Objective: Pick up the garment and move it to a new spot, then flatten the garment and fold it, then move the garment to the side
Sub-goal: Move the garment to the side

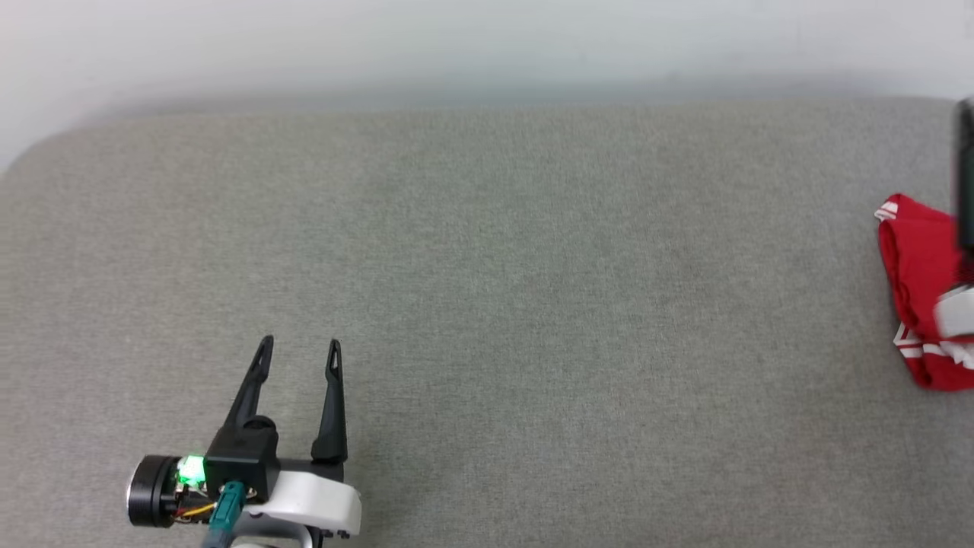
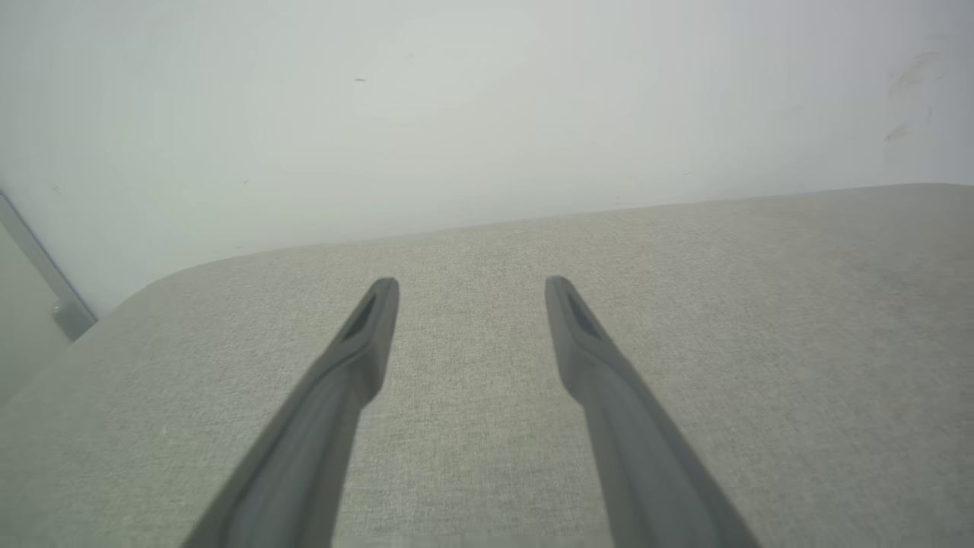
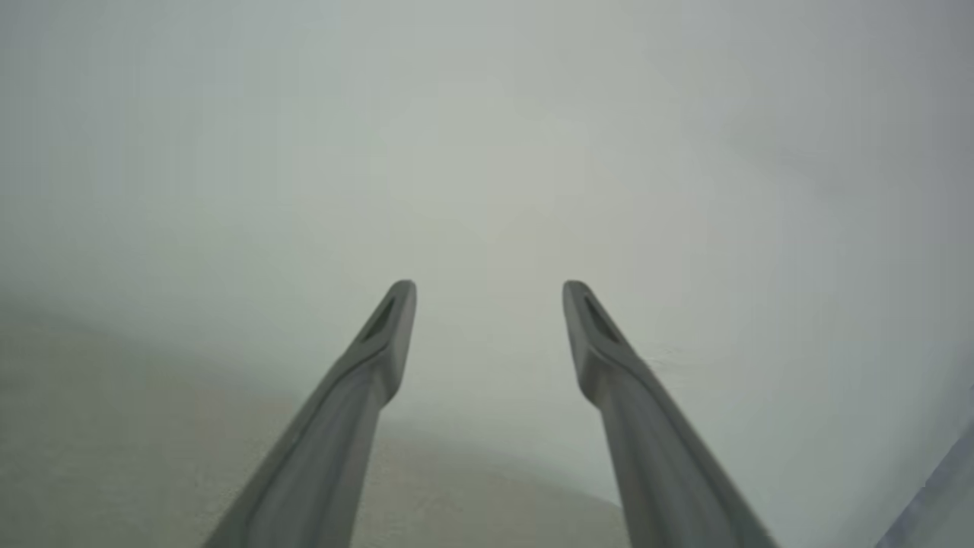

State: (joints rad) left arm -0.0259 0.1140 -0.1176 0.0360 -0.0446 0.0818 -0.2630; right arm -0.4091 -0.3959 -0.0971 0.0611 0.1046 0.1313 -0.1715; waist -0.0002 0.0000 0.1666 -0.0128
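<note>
Left gripper [image 1: 300, 342]: slim black fingers [image 1: 255, 384], black housing [image 1: 243, 453], green light [image 1: 192, 469], teal plug [image 1: 227, 508], white shell [image 1: 316, 498].

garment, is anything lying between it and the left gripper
Nothing visible does: bare grey fabric surface runs from the open left gripper at lower left to the garment bunched at the right edge. A blurred dark shape overlaps the garment's right side.

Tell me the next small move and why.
Probably draw the right pincer back, clear of the garment: its jaws stand open and empty, pointing at the wall, while the garment lies bundled at the far right of the grey surface, seemingly already set aside.
</note>
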